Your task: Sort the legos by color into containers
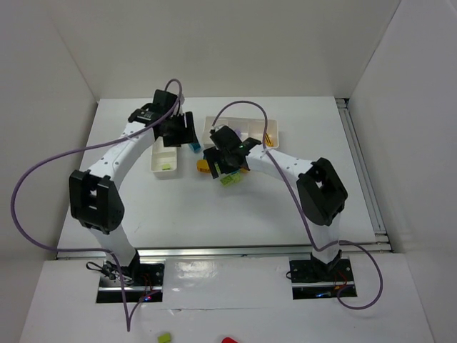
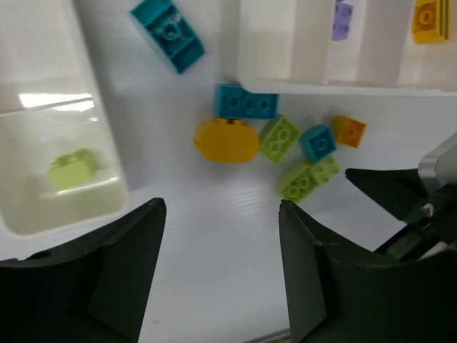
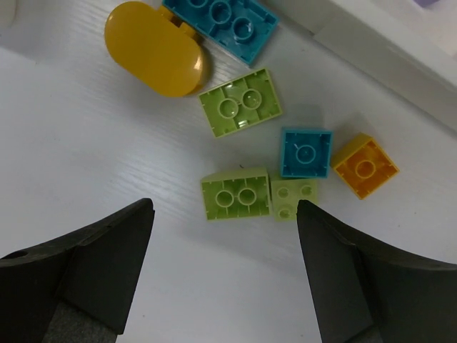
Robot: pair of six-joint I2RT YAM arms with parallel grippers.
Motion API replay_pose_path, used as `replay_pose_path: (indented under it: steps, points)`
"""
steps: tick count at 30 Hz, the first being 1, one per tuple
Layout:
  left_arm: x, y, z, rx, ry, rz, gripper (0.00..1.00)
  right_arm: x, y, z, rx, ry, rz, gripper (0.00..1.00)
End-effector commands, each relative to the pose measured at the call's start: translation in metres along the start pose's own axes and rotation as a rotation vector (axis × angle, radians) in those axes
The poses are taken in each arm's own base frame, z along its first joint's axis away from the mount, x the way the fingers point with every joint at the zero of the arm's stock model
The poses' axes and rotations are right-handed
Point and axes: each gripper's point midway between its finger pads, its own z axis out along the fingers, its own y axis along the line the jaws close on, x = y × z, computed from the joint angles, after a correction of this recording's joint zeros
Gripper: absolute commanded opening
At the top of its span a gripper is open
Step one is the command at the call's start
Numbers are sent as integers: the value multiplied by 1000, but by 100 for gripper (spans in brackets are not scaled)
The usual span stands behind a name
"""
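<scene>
Several legos lie loose between the two trays: a rounded yellow piece (image 3: 156, 48), a teal brick (image 3: 221, 21), two lime bricks (image 3: 240, 103) (image 3: 235, 196), a pale lime plate (image 3: 293, 198), a small teal brick (image 3: 305, 152) and an orange brick (image 3: 365, 166). My right gripper (image 3: 223, 214) is open and empty above the nearer lime brick. My left gripper (image 2: 221, 207) is open and empty over bare table. Another teal brick (image 2: 168, 34) lies apart. The small tray (image 2: 103, 136) holds a lime brick (image 2: 72, 170). The long tray (image 2: 321, 84) holds a purple brick (image 2: 342, 19) and an orange one (image 2: 430, 19).
In the top view the small tray (image 1: 163, 168) is left of the pile and the long tray (image 1: 275, 136) behind it. White walls close in the table. Purple cables loop over both arms. A lime piece (image 1: 164, 336) and a red piece (image 1: 228, 341) lie off the table in front.
</scene>
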Motion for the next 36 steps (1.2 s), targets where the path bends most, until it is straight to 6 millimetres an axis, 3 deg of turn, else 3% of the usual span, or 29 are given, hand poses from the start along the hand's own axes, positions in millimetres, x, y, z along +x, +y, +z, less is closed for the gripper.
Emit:
replay_pose_path:
  steps: [1, 4, 9, 12, 20, 29, 33, 35, 36]
  points:
    - [15, -22, 26, 73, 107, -101, 72, -24, -15, -26, 33, -79, 40, 88]
    - [17, -28, 47, 39, 113, -158, 70, -23, -25, -38, 57, -100, 74, 88]
    - [9, -8, 64, -90, 67, -224, 70, -14, -46, -55, 96, -121, 105, 88]
    - [15, 1, 82, -143, 77, -280, 67, -18, -57, -62, 114, -141, 134, 88]
    - [7, 15, 124, -254, 46, -387, 65, -32, -65, -83, 136, -201, 153, 88]
    - [-8, 28, 148, -318, 19, -407, 70, -19, -91, -95, 198, -186, 170, 88]
    - [-9, 34, 160, -327, 25, -405, 73, -13, -90, -93, 193, -167, 175, 88]
    - [-18, 36, 162, -321, 10, -403, 73, -13, -88, -92, 181, -165, 184, 88]
    - [-13, 39, 168, -335, 30, -402, 73, -12, -86, -92, 170, -162, 183, 88]
